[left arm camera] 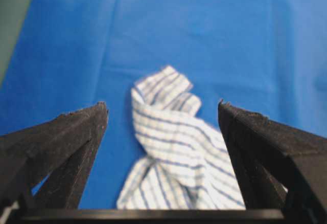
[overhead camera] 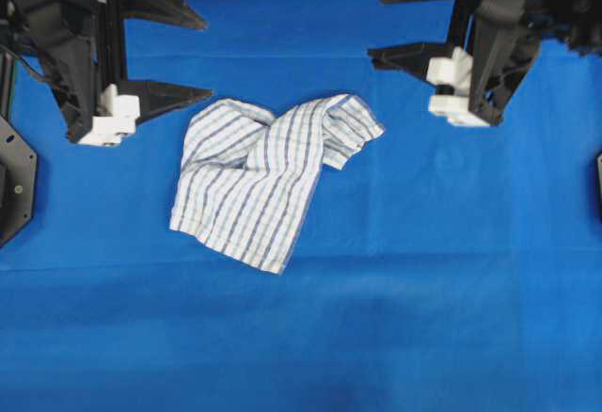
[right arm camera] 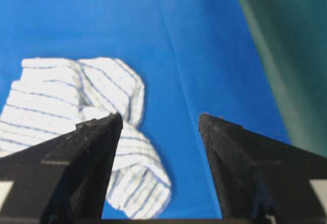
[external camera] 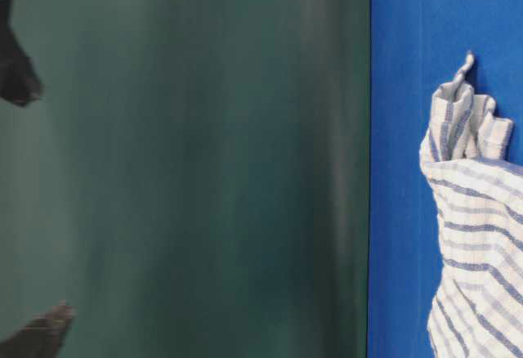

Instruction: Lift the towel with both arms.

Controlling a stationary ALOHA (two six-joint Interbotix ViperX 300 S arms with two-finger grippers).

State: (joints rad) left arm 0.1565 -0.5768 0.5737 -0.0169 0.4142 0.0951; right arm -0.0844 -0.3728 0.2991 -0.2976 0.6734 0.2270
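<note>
Both grippers, left (overhead camera: 205, 56) and right (overhead camera: 374, 26), hang spread and empty; the crumpled checked towel (overhead camera: 263, 177) lies apart between their fingers.

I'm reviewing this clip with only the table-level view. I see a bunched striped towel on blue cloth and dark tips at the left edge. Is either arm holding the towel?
Observer: No. Overhead, the towel lies crumpled on the tablecloth. Neither the left gripper nor the right gripper touches it.
Operator: Are their jaws open?
Observer: Yes. Both wrist views show the jaws spread wide and gripping nothing.
Operator: Which one is nearer the towel?
Observer: The left, seen from overhead. One of its tips ends just beside the towel's upper-left edge, while the right one sits farther off.
</note>
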